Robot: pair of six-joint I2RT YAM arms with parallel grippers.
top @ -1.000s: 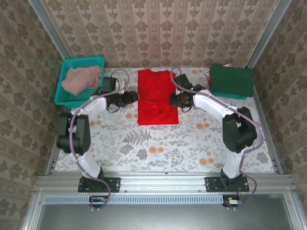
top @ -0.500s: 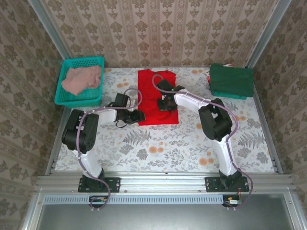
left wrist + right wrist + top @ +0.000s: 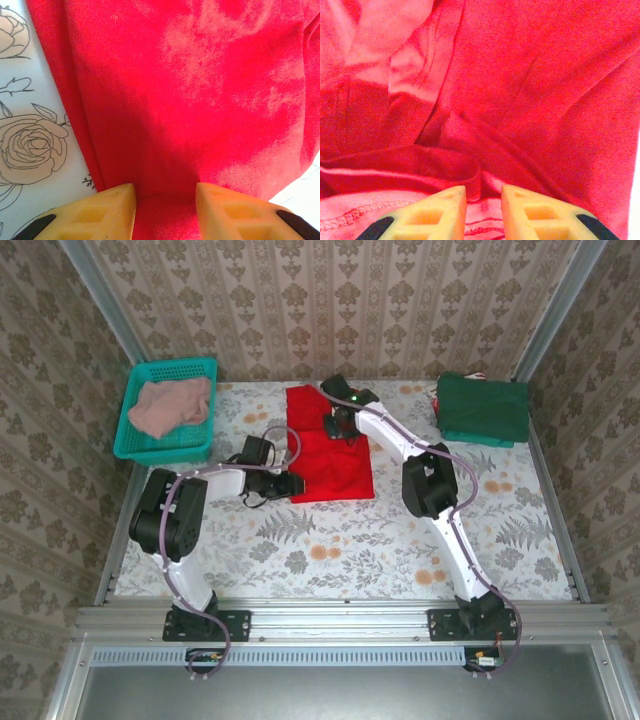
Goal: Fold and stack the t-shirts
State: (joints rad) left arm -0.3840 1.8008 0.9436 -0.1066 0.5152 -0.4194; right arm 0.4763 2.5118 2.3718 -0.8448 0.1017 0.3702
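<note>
Tee: red tee [image 3: 340,475] lies flat in the middle of the bench [image 3: 300,545], between the basket [image 3: 160,451] at your far left and the green tees [image 3: 485,410] at the far right. A pink tee [image 3: 170,405] waits in the basket.
Left jaws: at the red tee's near left corner. In the left wrist view the fingers [image 3: 107,207] stand part-way apart with the tee's cloth between them. You cannot tell whether they pinch it.
Right jaws: over the tee's far half. In the right wrist view the fingers [image 3: 432,210] leave a narrow gap. A ridge of cloth and a stitched hem run into it and creases draw toward it, but read them as open over the tee.
Change: a second ago both jaws sat at the tee's side edges, level with its middle. The left has since slid to the near corner. The right has swept inward over the cloth, then toward the far end.
Meaning: you look to be mid-fold, the right moving open over the cloth. Stacking on the green tees is not yet begun.
Watch: check the left has cloth before you lift.
</note>
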